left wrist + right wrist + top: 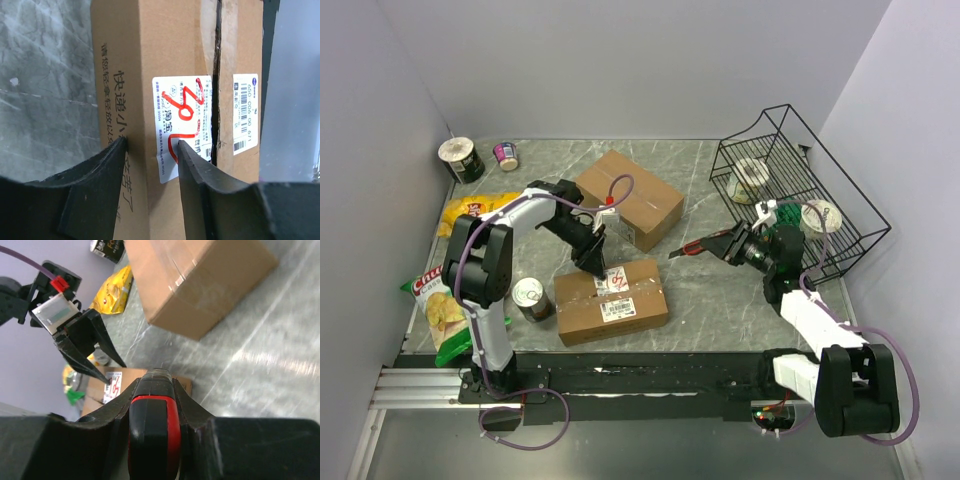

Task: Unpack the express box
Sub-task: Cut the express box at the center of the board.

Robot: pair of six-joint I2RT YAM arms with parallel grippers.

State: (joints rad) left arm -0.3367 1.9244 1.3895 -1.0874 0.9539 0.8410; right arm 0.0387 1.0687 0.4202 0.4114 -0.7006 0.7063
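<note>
Left wrist: matte cardboard box (150, 40), dark centre seam; left end effector (152, 144) tilts down, narrowly parted at its top; top view: right end effector (154, 382), reaching level, grips a red-black knife (152, 435).

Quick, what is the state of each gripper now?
Left gripper: open, over the box.
Right gripper: shut on a red-black tool.

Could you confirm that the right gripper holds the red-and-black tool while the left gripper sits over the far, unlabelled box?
Not quite: the top view shows the left gripper over the near, labelled box. The right gripper does hold the red-and-black tool.
</note>
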